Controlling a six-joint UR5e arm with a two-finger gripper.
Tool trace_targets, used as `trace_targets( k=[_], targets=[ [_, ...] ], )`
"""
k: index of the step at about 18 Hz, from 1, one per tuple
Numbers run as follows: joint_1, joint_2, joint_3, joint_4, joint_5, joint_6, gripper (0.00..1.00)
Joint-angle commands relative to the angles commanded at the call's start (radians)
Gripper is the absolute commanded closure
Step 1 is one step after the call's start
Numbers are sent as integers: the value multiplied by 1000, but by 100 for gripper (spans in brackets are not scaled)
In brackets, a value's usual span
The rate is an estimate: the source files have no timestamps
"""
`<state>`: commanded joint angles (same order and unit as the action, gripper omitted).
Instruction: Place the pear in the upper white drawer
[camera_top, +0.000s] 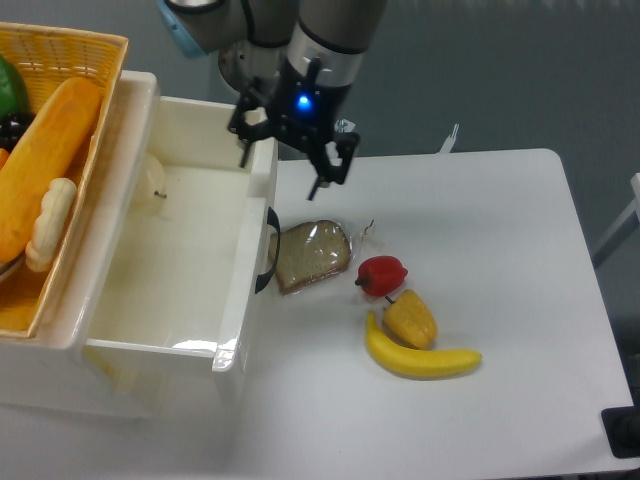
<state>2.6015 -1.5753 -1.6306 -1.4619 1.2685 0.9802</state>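
The pear (151, 177) is pale cream with a thin dark stem. It lies inside the upper white drawer (232, 300), against the far left corner of the drawer's floor. The drawer is pulled open, and its dark curved handle (268, 250) faces right. My gripper (280, 175) hangs above the drawer's far right wall, to the right of the pear and apart from it. Its fingers are spread open and hold nothing; one fingertip (243, 157) is over the drawer's rim and the other is over the table.
A woven yellow basket (95, 45) with bread loaves and a green item sits on top at the upper left. On the white table (500, 230) lie a wrapped bread slice (312, 255), a red pepper-like fruit (381, 275), an orange-yellow lumpy fruit (411, 318) and a banana (420, 360).
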Motion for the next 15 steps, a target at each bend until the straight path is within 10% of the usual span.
trace_targets(
  k=[15],
  targets=[
    [88,-38,8,81,203,129,0]
  ],
)
